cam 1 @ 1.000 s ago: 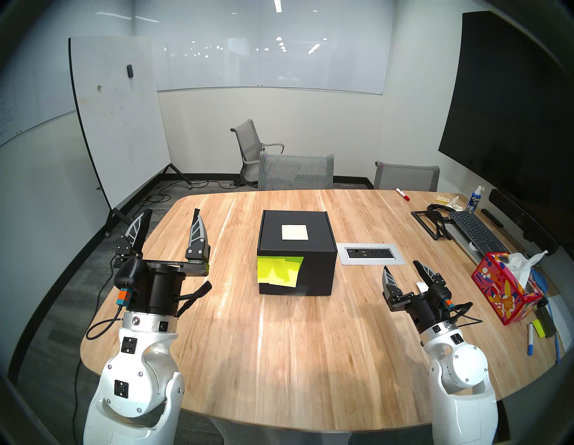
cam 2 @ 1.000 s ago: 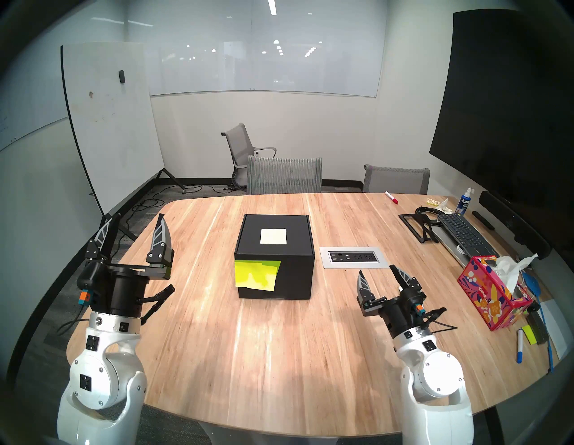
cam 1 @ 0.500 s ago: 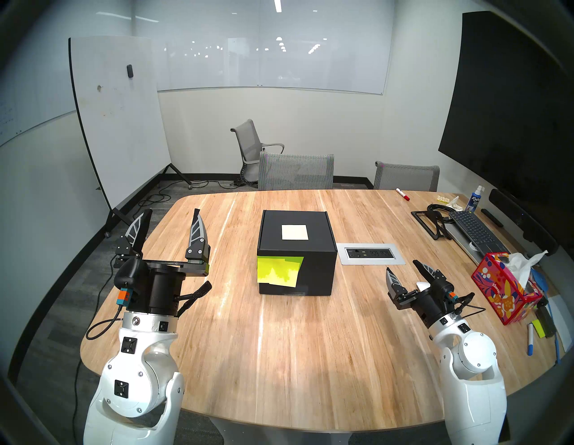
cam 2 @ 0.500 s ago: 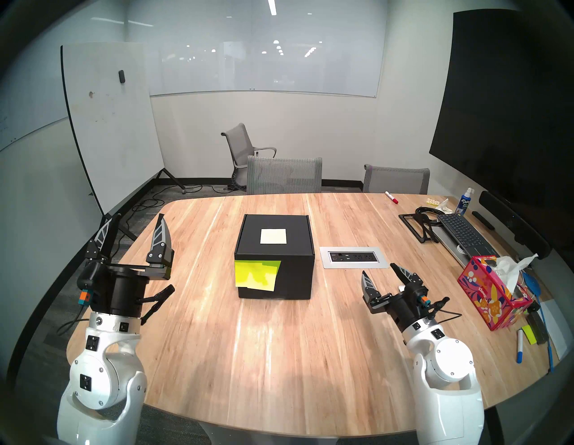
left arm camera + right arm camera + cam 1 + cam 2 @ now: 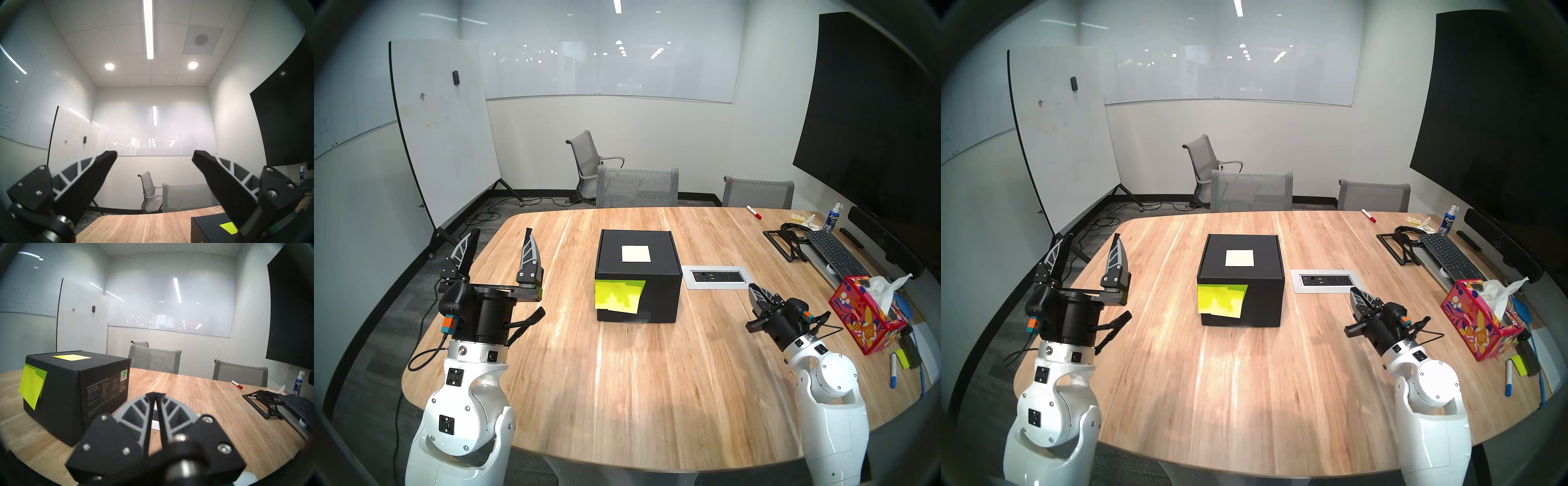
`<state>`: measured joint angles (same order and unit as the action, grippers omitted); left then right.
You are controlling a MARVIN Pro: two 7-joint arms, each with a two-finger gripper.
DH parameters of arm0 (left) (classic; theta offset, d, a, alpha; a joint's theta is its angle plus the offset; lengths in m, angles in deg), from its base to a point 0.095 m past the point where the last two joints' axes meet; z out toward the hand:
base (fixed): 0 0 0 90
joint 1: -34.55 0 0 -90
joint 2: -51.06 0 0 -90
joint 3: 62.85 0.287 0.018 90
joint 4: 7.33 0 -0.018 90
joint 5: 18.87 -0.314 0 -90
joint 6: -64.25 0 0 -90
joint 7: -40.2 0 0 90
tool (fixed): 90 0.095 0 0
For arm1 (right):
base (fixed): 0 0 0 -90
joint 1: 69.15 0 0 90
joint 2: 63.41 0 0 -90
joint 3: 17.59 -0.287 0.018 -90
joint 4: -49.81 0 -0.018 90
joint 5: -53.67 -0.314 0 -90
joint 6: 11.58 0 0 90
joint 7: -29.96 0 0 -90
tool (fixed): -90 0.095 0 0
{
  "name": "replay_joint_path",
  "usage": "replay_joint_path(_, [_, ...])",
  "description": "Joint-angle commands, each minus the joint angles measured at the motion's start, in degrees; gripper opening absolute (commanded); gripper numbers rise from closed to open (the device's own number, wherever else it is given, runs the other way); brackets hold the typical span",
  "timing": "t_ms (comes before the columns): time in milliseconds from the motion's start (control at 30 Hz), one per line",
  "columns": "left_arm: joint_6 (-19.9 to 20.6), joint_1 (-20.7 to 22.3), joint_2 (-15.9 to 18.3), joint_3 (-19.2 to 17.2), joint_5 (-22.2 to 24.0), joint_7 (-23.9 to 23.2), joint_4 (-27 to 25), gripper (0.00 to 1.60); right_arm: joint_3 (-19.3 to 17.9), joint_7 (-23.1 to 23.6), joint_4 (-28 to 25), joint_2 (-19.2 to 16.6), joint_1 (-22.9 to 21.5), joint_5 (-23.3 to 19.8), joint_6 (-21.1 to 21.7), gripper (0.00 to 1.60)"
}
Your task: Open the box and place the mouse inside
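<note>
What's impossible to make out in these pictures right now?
Whole mouse: only part shows, in the right wrist view; the right hand may hide the rest.
Inside of the box: shut lid, every view.
Print on the box's side: right wrist view, too small.

The wooden worktop [image 5: 619, 373] carried a shut black box [image 5: 638, 275] left of the right end effector [image 5: 755, 292], a tissue box [image 5: 863, 315] right of it, and a keyboard [image 5: 833, 253] beyond.

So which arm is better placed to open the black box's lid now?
Probably the left. The left gripper is open and raised beside the box; the right gripper is shut, low over the table by the power panel.
</note>
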<state>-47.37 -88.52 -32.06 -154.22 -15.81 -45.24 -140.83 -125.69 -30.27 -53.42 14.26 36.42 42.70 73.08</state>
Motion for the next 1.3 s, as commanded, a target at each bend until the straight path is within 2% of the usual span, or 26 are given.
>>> replay_joint_path(0, [-0.2,0.1,0.0,0.0,0.1,-0.1,-1.0,1.6,0.0,0.7,-0.2,-0.9,-2.1,-0.9,0.3,0.0])
replay_joint_path(200, [-0.2,0.1,0.0,0.0,0.1,-0.1,-1.0,1.6,0.0,2.5,2.3,-2.5,-3.3,-0.3,0.0,0.0])
replay_joint_path(267, [-0.2,0.1,0.0,0.0,0.1,-0.1,-1.0,1.6,0.1,3.1,4.7,-3.0,-4.3,-0.3,-0.7,0.0])
replay_joint_path(467, [-0.2,0.1,0.0,0.0,0.1,-0.1,-1.0,1.6,0.1,5.6,6.5,-4.9,-5.7,-0.6,-0.1,0.0])
replay_joint_path(867, [-0.2,0.1,0.0,0.0,0.1,-0.1,-1.0,1.6,1.5,11.0,9.7,-7.6,-8.5,-0.1,-2.8,0.0])
replay_joint_path(1067, [-0.2,0.1,0.0,0.0,0.1,-0.1,-1.0,1.6,2.2,11.7,10.1,-8.0,-10.1,0.0,-3.0,0.0])
replay_joint_path(1267, [-0.2,0.1,0.0,0.0,0.1,-0.1,-1.0,1.6,3.8,12.1,14.1,-8.8,-13.2,1.2,-3.5,0.0])
